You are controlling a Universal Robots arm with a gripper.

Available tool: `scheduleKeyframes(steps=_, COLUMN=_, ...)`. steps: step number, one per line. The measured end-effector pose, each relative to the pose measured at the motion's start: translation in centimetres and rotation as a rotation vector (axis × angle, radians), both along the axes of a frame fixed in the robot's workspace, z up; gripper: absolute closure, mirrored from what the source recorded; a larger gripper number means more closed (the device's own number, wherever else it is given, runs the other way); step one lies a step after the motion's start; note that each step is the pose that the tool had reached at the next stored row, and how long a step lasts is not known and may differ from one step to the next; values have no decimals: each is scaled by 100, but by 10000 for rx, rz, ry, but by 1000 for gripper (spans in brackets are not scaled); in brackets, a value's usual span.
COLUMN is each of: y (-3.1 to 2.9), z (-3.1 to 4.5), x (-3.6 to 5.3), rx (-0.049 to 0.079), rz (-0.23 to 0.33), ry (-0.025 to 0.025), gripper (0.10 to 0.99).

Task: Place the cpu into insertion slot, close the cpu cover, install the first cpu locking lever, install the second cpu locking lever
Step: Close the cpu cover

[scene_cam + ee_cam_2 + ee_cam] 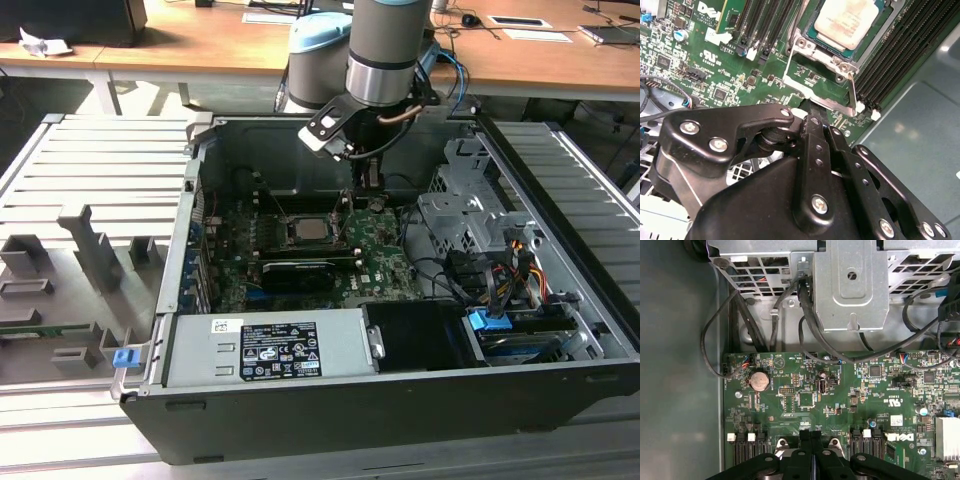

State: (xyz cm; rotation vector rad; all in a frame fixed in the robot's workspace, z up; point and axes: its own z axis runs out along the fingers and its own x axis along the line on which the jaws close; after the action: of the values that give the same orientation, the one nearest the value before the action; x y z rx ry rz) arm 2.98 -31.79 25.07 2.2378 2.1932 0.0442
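**Sitting socketed, partly cropped**

Cropped in the second wrist view, the cpu lay in the insertion slot, mid-frame in the exterior view. The open cpu cover lay between it and the gripper, jaws pressed together.

We see a grey ribbed metal tabletop carrying an open black desktop computer case, which sits across its middle. On the exterior view's left, grey block-shaped upright fixtures stand on the tabletop just beside the case; ribbed surface also shows on the exterior view's right.
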Motion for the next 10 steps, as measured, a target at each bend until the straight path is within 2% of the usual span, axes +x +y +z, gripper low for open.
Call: scheduleKeyframes(steps=10, y=0, z=-1, x=-17, rx=-1, rz=-1, ry=0, gripper=980)
